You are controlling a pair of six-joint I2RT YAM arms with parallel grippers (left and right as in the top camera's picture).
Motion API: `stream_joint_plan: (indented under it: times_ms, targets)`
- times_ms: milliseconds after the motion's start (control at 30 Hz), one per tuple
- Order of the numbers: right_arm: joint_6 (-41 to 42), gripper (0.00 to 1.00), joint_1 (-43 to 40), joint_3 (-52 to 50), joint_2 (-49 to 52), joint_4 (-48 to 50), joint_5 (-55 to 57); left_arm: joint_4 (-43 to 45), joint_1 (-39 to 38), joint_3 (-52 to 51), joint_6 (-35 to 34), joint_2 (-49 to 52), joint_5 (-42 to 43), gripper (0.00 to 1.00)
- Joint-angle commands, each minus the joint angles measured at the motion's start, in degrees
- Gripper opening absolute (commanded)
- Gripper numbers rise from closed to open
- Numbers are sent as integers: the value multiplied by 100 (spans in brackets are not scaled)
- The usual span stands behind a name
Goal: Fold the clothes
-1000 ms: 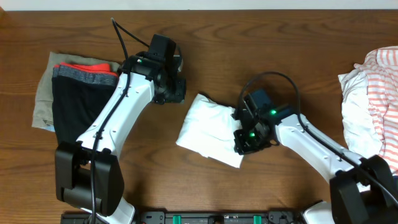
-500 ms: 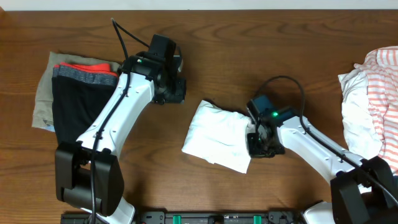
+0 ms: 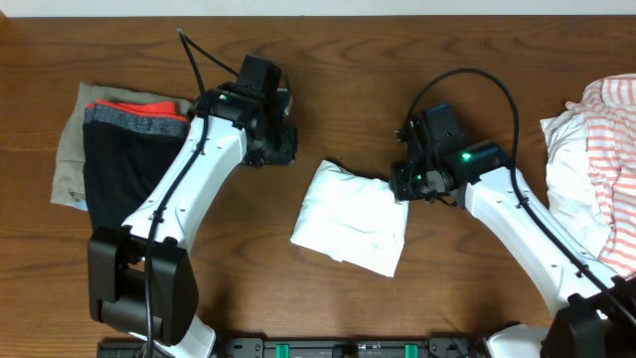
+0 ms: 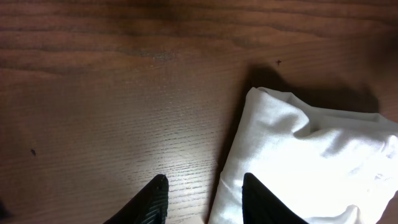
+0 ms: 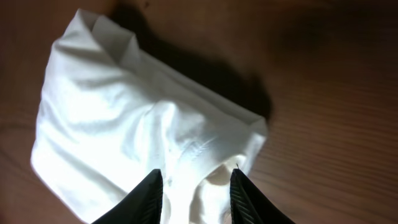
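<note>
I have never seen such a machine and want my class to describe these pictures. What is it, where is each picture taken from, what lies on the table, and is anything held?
Two robot arms work at a wooden table, each ending in a two-finger gripper. One picture looks down from above; the other two come from cameras on the wrists, so fingertips show at the bottom. A folded white shirt lies in the middle, a stack of folded clothes on the robot's left, a rumpled striped pile on its right. The left gripper and the right gripper both stand open, holding nothing; the right one hovers over the shirt.
</note>
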Motion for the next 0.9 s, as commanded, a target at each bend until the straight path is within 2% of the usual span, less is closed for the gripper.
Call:
stream_joint_plan:
  times_ms: [0, 200, 300, 333, 367, 533, 733, 867]
  targets:
    - [-205, 34, -42, 0, 238, 7, -363, -15, 13, 63, -9, -31, -72, 40]
    - [-208, 34, -35, 0, 789, 15, -470, -15, 13, 63, -7, -31, -72, 40]
    - [-212, 30, -28, 0, 1025, 66, -654, -15, 13, 63, -9, -31, -72, 39]
    - [-212, 25, -26, 0, 1080, 83, -693, -15, 13, 63, -9, -31, -72, 39]
    - [-212, 2, -24, 0, 1115, 85, -702, -15, 13, 63, -7, -31, -72, 39]
    - [-234, 1, -107, 26, 811, -96, -693, -15, 13, 63, -7, -31, -74, 40]
    - [-232, 3, -411, 98, -74, -728, -264, -15, 13, 63, -7, -31, -74, 39]
    - [-232, 3, -476, 20, -94, -1001, -98, -15, 13, 63, -7, -31, -74, 39]
